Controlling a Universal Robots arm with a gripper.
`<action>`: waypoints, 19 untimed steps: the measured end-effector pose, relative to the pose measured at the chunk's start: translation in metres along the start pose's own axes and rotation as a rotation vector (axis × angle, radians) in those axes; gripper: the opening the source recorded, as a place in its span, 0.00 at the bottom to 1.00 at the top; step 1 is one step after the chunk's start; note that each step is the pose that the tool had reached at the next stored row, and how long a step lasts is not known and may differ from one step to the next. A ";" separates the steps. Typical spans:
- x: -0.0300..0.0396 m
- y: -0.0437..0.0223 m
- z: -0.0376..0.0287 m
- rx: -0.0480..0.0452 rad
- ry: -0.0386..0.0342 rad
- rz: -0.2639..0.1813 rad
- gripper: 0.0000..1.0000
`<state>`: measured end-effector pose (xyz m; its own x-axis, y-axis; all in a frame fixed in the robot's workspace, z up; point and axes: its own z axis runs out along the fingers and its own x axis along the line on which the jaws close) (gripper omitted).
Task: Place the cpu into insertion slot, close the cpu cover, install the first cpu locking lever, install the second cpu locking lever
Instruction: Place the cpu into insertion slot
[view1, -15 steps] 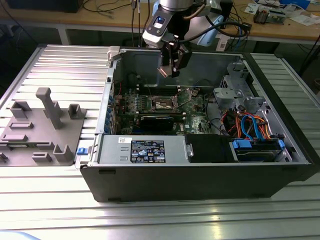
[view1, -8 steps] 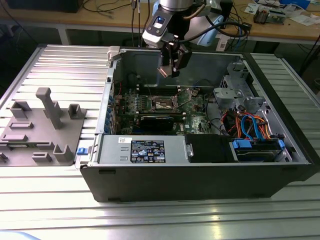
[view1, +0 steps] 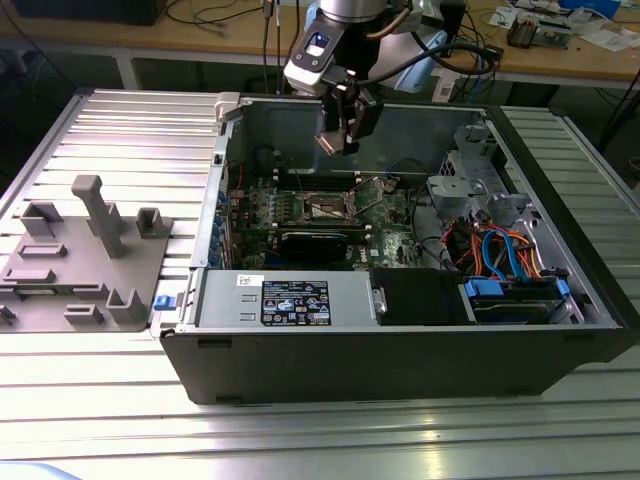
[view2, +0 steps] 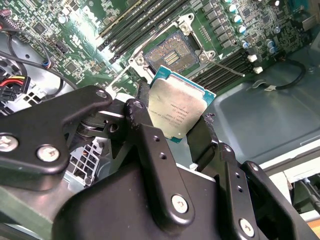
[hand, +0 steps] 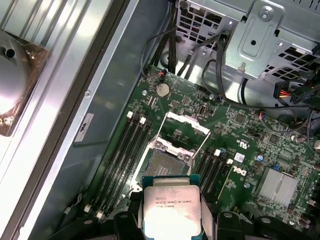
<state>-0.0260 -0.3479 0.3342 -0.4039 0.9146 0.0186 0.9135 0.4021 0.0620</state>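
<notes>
Over at the exterior view's left, around nine o'clock from the machine, a grey fixture tray with upright pegs sits on the ribbed table. Next to it the computer case lies open on its side, board facing up. Above the middle of the board hangs the gripper, well clear of the parts below. Its black fingers are drawn in only as far as the chip's width and pinch the cpu by two opposite edges, with its silver top showing in both wrist views. The cpu is tilted and in the air, touching nothing but the fingers. The insertion slot lies at about six o'clock from the gripper in the exterior view, bare, its gold contact field uncovered. The cpu cover stands swung open off the slot's right side. A long black card lies just at six o'clock of the slot. Toward three o'clock are blue and orange cables.
</notes>
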 end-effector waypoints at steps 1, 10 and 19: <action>0.0000 0.0000 0.0000 0.0000 -0.0002 0.003 0.55; 0.0000 0.0000 0.0001 -0.0004 -0.0015 0.024 0.55; 0.0000 0.0000 0.0002 -0.0007 -0.0024 0.039 0.55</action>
<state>-0.0260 -0.3479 0.3340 -0.3677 0.9297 0.0186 0.9285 0.3660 0.0620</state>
